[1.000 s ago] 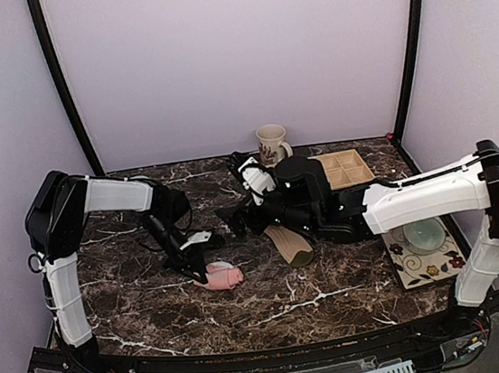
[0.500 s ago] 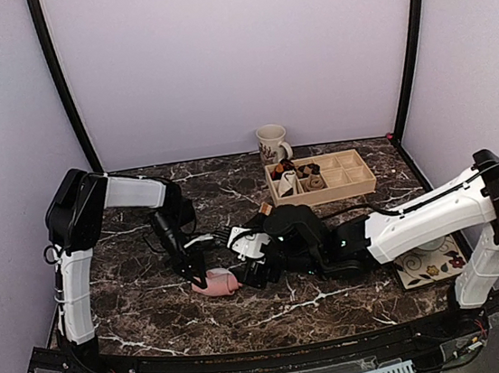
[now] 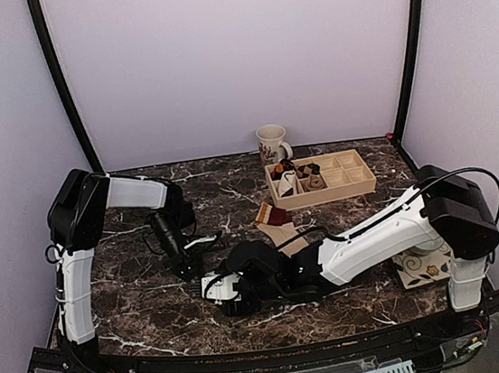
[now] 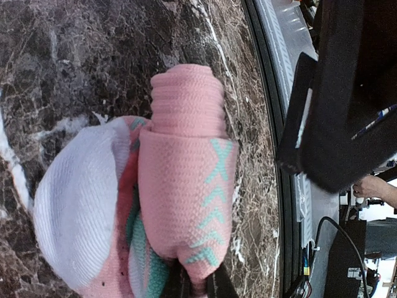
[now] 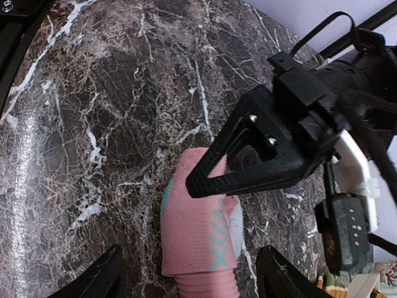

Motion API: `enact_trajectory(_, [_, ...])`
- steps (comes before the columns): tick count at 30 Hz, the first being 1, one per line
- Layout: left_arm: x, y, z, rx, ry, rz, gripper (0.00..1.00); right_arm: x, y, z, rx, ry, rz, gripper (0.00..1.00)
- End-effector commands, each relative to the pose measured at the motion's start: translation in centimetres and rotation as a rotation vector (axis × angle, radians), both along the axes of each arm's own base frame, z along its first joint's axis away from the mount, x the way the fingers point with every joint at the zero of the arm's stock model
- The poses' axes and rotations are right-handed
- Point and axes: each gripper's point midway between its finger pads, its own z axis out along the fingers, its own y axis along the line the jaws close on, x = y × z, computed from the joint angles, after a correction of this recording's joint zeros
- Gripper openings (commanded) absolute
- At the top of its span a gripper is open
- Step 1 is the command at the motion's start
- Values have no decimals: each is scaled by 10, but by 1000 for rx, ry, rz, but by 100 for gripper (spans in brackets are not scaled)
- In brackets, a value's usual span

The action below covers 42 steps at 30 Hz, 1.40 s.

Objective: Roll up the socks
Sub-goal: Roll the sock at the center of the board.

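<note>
left hand (image 4: 197,285) pinching pink sock (image 4: 186,186), right hand (image 5: 189,274) open astride it

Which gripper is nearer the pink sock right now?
Left. The left gripper is clamped on the pink sock; the right gripper hangs open above it, a finger to each side.

White-veined dark marble bench (image 3: 136,300). Cream floral mug (image 3: 272,143) upright at far edge. Partitioned wooden tray (image 3: 352,188) just right of mug; small rolled bundles (image 3: 298,177) in left compartments. Floral mat (image 3: 421,267) near right edge, partly hidden.
</note>
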Motion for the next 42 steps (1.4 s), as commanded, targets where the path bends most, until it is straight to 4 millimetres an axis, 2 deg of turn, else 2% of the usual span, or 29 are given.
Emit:
enact_trajectory(1, [-1,35,-54,219,-55,-107,0,-5,24,1,28,-13,99,71])
enact_trajectory(4, [1,34,-53,217,-58,-107,0,2,26,-16,8,12,103,66])
enact_trajectory(11, [3,33,-54,218,-58,-109,0,24,27,-33,1,64,74,60])
enact_trajectory(17, [5,31,-51,201,-60,-112,2,31,16,-61,-37,174,40,44])
enact_trajectory(18, [7,29,-50,197,-64,-109,5,30,13,-67,-44,193,35,42])
enact_trajectory(21, [13,26,-49,191,-77,-85,24,24,5,-81,-54,244,20,42])
enact_trajectory(27, [27,30,-42,179,-106,0,42,15,-11,-115,-94,334,-21,35])
enact_trajectory(29, [37,36,-35,172,-131,47,46,16,-15,-125,-114,363,-36,30])
enact_trajectory(31, [57,47,-24,161,-200,118,51,22,-16,-128,-115,398,-62,23])
enact_trajectory(35, [82,72,2,116,-373,222,55,31,-18,-125,-81,484,-104,20])
enact_trajectory(38, [80,80,18,77,-530,223,56,36,-17,-128,-67,559,-131,20])
enact_trajectory(42, [81,74,38,27,-692,253,59,37,-16,-137,-110,640,-147,19])
